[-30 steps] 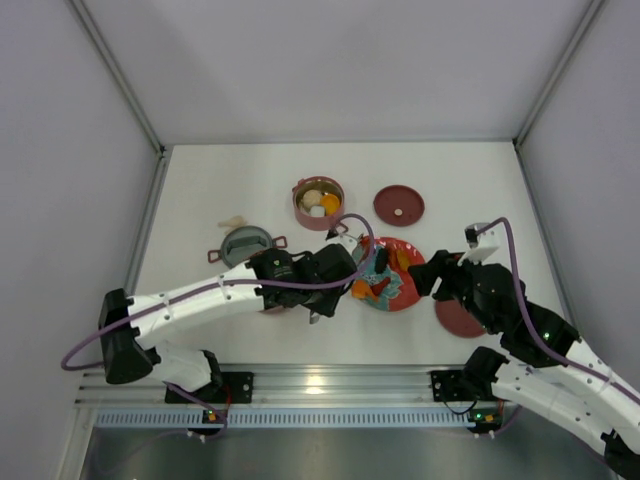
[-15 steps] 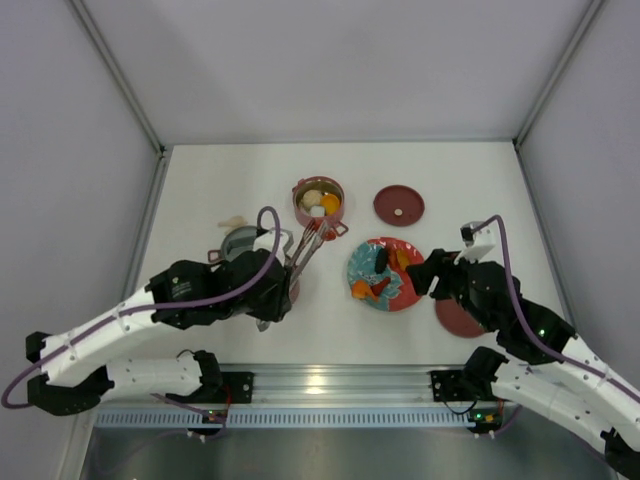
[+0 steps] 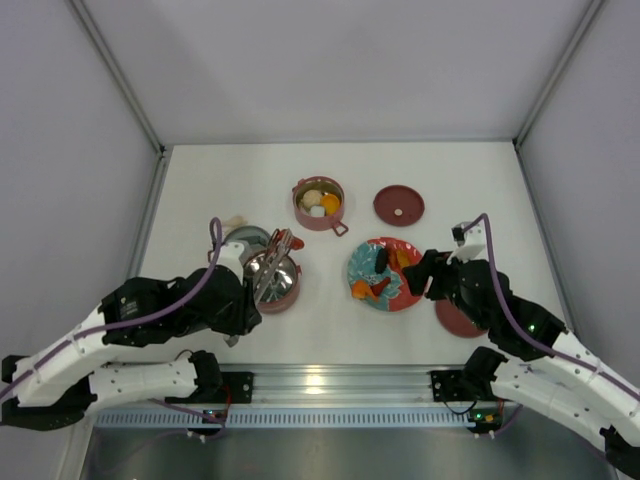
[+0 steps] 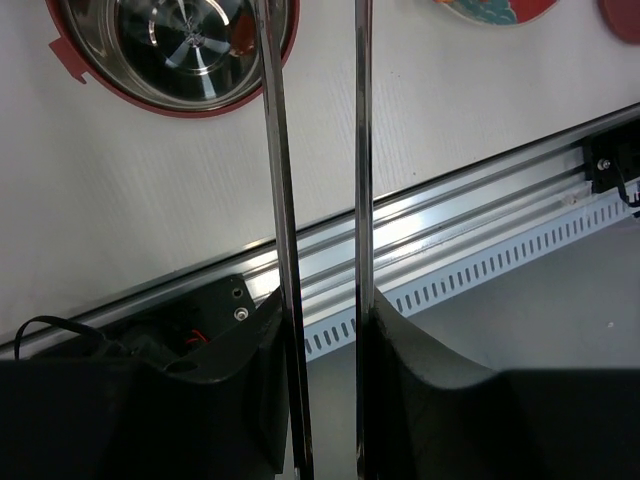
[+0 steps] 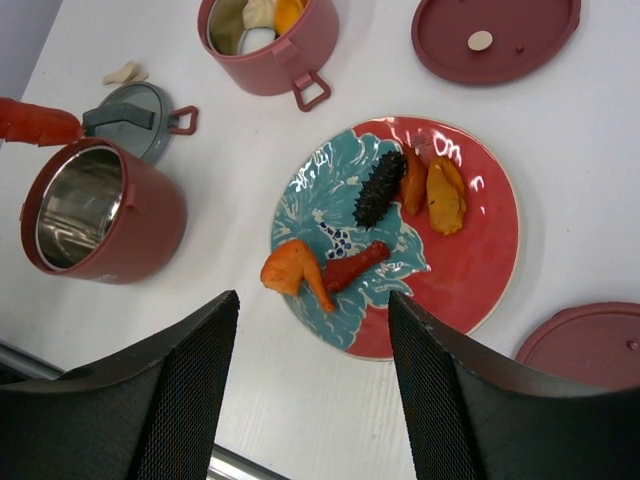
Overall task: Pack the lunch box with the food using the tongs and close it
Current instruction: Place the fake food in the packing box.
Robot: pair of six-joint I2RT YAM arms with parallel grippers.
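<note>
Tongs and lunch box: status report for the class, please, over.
Left gripper shut on tongs, above empty near pot. Right gripper open over plate, food on it. Far pot part filled. Nothing seen in the way.

Bright, even light from above; shadows on the table (image 3: 450, 190) are faint and soft. Glare streaks the near rail (image 3: 320, 379), the steel inside of the pot (image 4: 185, 45) and the tongs (image 4: 362, 200). The right wrist's fingers (image 5: 170, 400) look dark and soft.

L pincer (image 3: 250, 290) w/ tongs (image 3: 275, 262) swung from plate (image 3: 410, 287) to near pot (image 3: 283, 298)
</note>
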